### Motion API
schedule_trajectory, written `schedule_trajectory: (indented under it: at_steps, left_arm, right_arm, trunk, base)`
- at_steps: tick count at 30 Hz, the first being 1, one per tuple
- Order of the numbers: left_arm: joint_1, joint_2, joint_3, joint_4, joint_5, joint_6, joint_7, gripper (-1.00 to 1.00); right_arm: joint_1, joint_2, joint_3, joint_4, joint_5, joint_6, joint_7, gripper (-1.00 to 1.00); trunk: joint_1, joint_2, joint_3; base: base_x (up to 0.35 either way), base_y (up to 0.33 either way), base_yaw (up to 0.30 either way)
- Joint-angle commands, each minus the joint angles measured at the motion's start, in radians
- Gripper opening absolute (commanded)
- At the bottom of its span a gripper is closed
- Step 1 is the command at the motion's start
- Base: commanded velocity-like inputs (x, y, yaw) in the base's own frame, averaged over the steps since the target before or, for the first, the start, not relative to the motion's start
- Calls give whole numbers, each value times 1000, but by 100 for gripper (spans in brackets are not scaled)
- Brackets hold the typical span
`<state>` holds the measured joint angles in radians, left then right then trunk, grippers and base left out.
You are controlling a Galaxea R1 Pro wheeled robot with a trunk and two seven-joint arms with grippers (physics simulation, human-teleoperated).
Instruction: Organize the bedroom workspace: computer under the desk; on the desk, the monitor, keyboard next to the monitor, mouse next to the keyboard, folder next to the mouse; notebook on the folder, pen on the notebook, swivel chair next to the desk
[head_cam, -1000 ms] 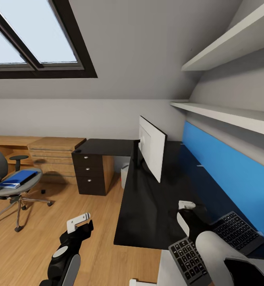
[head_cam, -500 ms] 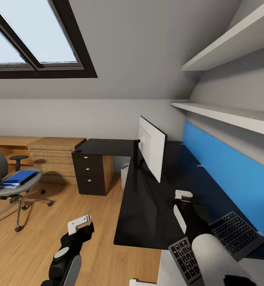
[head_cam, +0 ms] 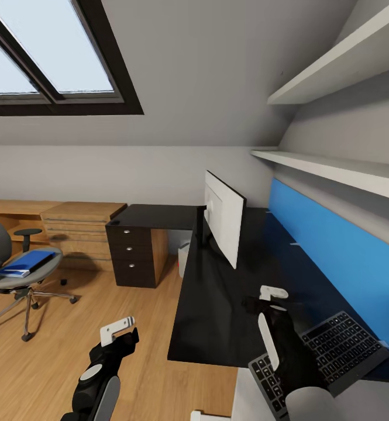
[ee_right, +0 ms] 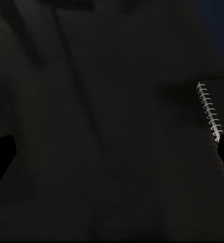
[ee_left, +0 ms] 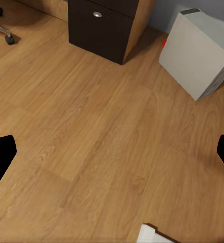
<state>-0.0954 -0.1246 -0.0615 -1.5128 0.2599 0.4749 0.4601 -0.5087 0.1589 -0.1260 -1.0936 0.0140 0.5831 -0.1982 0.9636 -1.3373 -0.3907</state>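
Right gripper (head_cam: 273,293) shifted over desk (head_cam: 217,316), grey keyboard (head_cam: 334,345) w/ black keys

The desk (head_cam: 217,304) shows a glossy black top above a matt light wood floor (head_cam: 59,356). The swivel chair (head_cam: 19,280) pairs grey cloth with a chrome base.

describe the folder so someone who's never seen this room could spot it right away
Look left of the long black desk to the grey swivel chair on the wood floor. The folder lies flat on its seat, bright blue against the grey.
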Motion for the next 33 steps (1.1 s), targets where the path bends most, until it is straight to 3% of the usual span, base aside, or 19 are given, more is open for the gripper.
schedule_trajectory:
  at_steps: [1, 7, 14, 17, 19, 33]
  left_arm:
    - [-1, 0, -1, -1, 11, 2, 9, 100]
    - [-1, 0, -1, -1, 12, 2, 9, 100]
    - [-1, 2, -1, 0, 12, 2, 9, 100]
    - [-1, 2, -1, 0, 12, 2, 9, 100]
    - [-1, 1, -1, 0, 12, 2, 9, 100]
    - [-1, 2, -1, 0, 12, 2, 9, 100]
  right_arm:
    - [1, 2, -1, -3, 1, 7, -1, 100]
    - [16, 13, 37, -8, 1, 1, 4, 100]
    - [35, 16, 125, -21, -1, 5, 5, 100]
    - [36, 16, 127, -33, -17, 9, 4, 100]
    - [47, 16, 127, -95, -78, 10, 2, 100]
    - [53, 16, 126, -109, -83, 9, 0, 100]
  trunk:
    - [0, -1, -1]
    - [0, -1, -1]
    - [0, -1, -1]
    - [0, -1, -1]
    - [0, -1, -1]
    - [0, -1, 1]
  base:
    - [0, 0, 0]
    - [0, 0, 0]
    - [0, 35, 0]
    - [0, 270, 0]
    - [0, 315, 0]
    - [-62, 328, -103]
